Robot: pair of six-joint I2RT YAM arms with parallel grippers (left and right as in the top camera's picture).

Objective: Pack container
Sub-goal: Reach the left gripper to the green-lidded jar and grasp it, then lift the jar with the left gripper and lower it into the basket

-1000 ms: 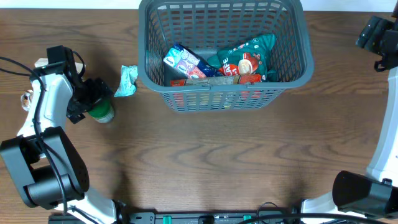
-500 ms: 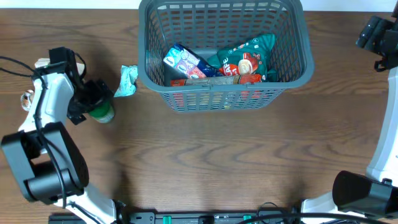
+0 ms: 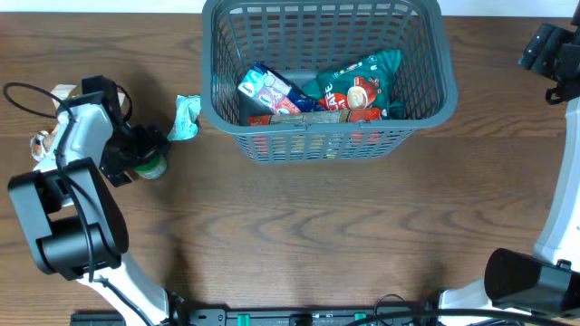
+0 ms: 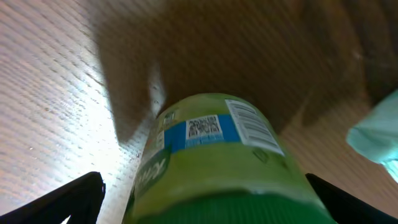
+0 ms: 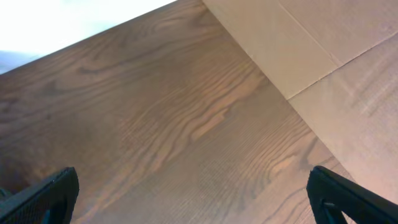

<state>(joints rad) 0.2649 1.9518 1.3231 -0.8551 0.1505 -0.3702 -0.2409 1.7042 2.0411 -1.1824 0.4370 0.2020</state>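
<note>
The container (image 3: 319,138), a dark grey lattice basket, stands at the back centre of the table. It holds a blue-and-white packet (image 3: 265,89), a teal packet (image 3: 367,72) and red-labelled ones. My left gripper (image 3: 138,150) is open over a green-lidded jar (image 3: 150,167) to the left of the basket. In the left wrist view the jar (image 4: 211,149) fills the space between the two dark fingertips, left gripper (image 4: 205,196). My right gripper (image 5: 193,186) is open over bare wood with nothing between its fingers.
A small pale teal packet (image 3: 186,118) lies on the table just left of the basket, and shows as a teal packet edge (image 4: 376,134) beside the jar. The right arm (image 3: 551,52) hangs at the far right edge. Cables (image 3: 27,95) trail at the left.
My left gripper has shifted slightly toward the near edge, lower over the green-lidded jar. The right arm and the basket's contents have not moved.
</note>
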